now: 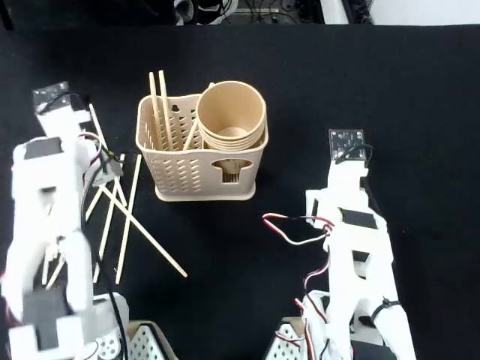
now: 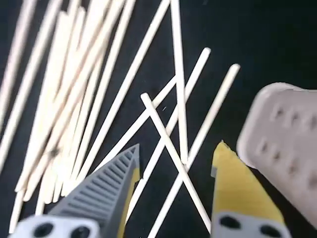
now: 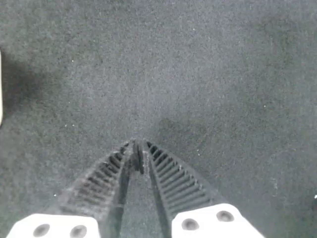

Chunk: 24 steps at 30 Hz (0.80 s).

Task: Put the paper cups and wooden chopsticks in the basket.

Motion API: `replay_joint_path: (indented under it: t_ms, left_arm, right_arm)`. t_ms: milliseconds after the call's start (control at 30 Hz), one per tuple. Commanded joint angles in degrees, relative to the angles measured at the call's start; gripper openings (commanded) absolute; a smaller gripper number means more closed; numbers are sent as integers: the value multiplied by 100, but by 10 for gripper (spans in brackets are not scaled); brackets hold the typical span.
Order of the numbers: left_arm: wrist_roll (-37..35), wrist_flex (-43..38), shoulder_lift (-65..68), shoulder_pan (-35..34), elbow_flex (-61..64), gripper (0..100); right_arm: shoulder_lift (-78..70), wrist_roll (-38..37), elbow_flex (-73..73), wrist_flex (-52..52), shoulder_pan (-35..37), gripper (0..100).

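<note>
Our left gripper hangs part open over loose chopsticks beside the basket. We see cups inside the basket. Our right gripper is closed, empty, away from it.

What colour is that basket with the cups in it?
The basket is cream, dotted with small holes; clearest in the high view.
</note>
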State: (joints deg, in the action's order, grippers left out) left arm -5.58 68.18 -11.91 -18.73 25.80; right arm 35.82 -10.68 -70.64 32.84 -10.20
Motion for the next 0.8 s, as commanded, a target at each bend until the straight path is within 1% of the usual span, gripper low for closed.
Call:
replay_joint_path:
  t_ms: [0, 100, 267, 367, 467, 533, 633, 667, 700, 733, 767]
  left_arm:
    - [-62, 44, 1055, -75, -760, 238]
    - [-88, 44, 1908, -75, -1112, 238]
    - [-879, 26, 3103, -75, -1666, 238]
    - [-897, 44, 3534, -57, -1982, 234]
    - [-897, 44, 3569, -57, -2035, 225]
    - [-897, 44, 3569, -57, -2097, 170]
    - [-897, 53, 3560, -40, -2308, 36]
    - [-897, 123, 3560, -40, -2396, 21]
    - [-897, 246, 3560, -40, -2492, 43]
    - [-897, 378, 3560, -31, -2615, 43]
    - [-897, 492, 3560, -22, -2756, 27]
  right_arm:
    - [13, 35, -13, -88, 70, 12]
    - [13, 35, -13, -88, 70, 12]
    - [22, 35, -13, -88, 70, 12]
    - [22, 35, -13, -88, 70, 12]
    - [22, 35, -13, -88, 70, 12]
    - [22, 35, -13, -97, 70, 12]
    - [22, 35, -13, -97, 70, 12]
    - [22, 35, -13, -97, 70, 12]
    - [22, 35, -13, -97, 70, 12]
    - [22, 35, -13, -97, 70, 12]
    - [22, 26, -13, -97, 70, 12]
